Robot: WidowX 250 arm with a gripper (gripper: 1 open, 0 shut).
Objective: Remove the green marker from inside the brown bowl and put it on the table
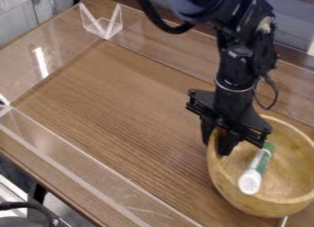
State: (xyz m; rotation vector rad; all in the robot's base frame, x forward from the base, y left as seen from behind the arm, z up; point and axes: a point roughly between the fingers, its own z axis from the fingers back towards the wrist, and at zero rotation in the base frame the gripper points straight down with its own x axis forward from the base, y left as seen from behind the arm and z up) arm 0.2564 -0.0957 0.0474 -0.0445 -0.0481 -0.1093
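Note:
The brown bowl sits on the table at the lower right. The green marker lies loose inside it, white cap end toward the front and green end toward the back. My gripper points straight down over the bowl's left half. Its black fingers straddle the bowl's left rim, and the marker is not between them.
Clear acrylic walls edge the tabletop at the front left and along the back. A small clear acrylic stand is at the far left corner. The black arm rises from the bowl toward the top right.

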